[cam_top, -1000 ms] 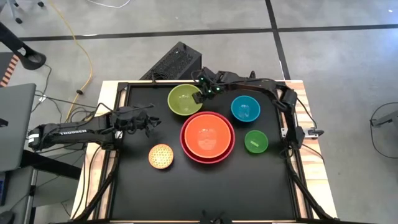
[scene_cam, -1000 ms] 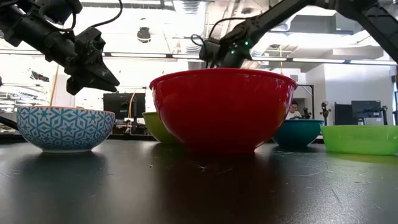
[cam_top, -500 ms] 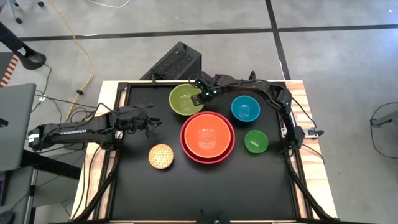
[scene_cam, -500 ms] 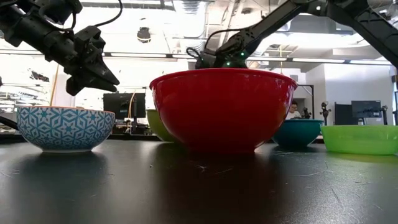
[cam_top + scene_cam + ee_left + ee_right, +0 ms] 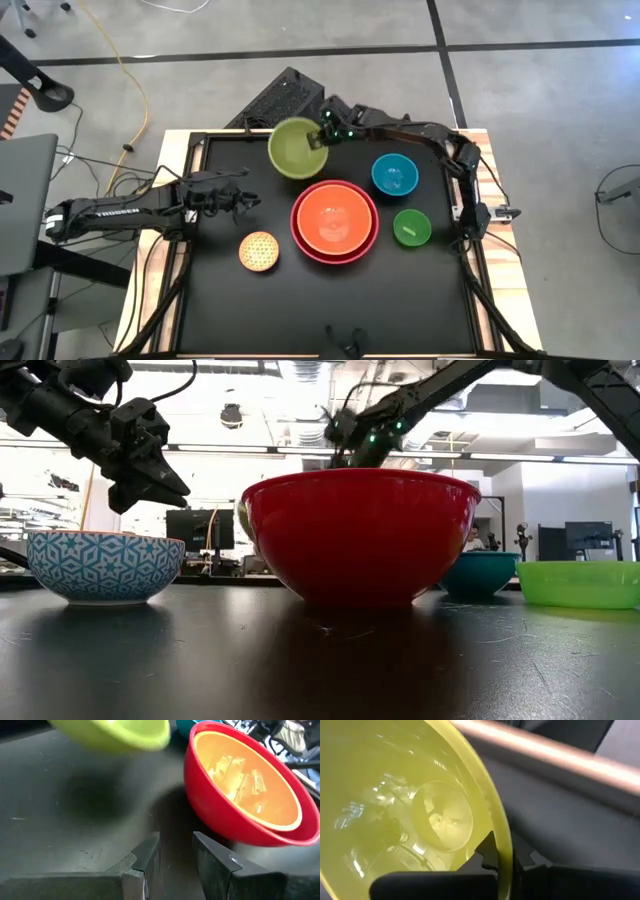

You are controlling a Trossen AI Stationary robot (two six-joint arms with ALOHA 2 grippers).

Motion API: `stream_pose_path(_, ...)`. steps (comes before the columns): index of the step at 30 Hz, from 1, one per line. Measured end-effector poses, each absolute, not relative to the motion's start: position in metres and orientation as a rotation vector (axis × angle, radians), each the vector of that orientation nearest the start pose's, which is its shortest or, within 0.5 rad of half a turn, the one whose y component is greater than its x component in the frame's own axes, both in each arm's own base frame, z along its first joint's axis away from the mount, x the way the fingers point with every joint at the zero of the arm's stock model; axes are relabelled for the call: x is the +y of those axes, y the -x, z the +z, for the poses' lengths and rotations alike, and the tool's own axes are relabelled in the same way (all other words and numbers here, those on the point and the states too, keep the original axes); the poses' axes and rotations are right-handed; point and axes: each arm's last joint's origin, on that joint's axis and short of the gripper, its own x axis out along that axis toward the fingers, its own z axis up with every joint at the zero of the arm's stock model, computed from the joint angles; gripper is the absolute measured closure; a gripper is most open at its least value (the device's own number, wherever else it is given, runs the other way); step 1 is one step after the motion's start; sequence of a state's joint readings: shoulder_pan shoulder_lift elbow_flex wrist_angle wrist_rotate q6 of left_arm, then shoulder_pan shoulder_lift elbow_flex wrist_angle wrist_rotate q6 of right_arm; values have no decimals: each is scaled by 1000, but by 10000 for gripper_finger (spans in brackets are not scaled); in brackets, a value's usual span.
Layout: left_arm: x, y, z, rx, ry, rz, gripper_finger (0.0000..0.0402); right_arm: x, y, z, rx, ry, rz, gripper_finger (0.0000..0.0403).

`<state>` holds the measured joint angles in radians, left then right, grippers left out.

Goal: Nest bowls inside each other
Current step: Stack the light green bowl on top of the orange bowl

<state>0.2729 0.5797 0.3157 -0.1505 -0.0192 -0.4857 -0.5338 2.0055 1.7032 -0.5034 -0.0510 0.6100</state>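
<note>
My right gripper [image 5: 325, 138] is shut on the lime green bowl [image 5: 296, 148], which hangs above the table's far middle; the left wrist view shows the lime green bowl [image 5: 117, 732] over its own shadow. The orange bowl [image 5: 333, 216] sits inside the red bowl [image 5: 366, 245] at the table's centre. The blue bowl [image 5: 395, 175] and the small dark green bowl [image 5: 411, 227] stand to the right. The dotted yellow bowl [image 5: 258, 250] stands at the near left. My left gripper [image 5: 240, 198] hovers open over the left of the table, holding nothing. My right gripper pinches the lime green bowl's rim [image 5: 506, 851] on the bowl's right far side. One finger [image 5: 486, 854] is inside the bowl and the other [image 5: 532, 860] is outside. The fingers slant down from the table's right. The bowl is lifted clear of the table.
In the low view the red bowl [image 5: 360, 535] hides most of the lifted bowl. A black box [image 5: 282, 100] lies on the floor beyond the far edge. Bare black table top [image 5: 330, 310] stretches along the near side.
My right gripper has shut on the lime green bowl's rim and risen, lifting the bowl clear of the table and carrying it a little toward the far edge. The other bowls have stayed put.
</note>
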Motion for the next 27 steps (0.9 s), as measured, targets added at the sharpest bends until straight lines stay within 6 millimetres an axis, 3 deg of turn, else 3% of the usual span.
stream_pose_path(5, 38, -135, 203, 345, 505, 364, 299, -230, -376, 306, 441, -802, -700, 385)
stream_pose_path(9, 37, -135, 203, 352, 475, 351, 299, -218, -358, 350, 368, -799, -633, 383)
stream_pose_path(14, 37, -135, 202, 372, 413, 317, 299, -170, -337, 383, 462, -790, -516, 383)
stream_pose_path(19, 36, -134, 201, 402, 341, 294, 299, -96, -324, 386, 710, -806, -512, 383)
stream_pose_path(23, 35, -134, 201, 412, 279, 262, 299, -40, -322, 373, 880, -829, -617, 383)
stream_pose_path(27, 34, -134, 201, 418, 244, 210, 299, -4, -322, 351, 911, -880, -735, 383)
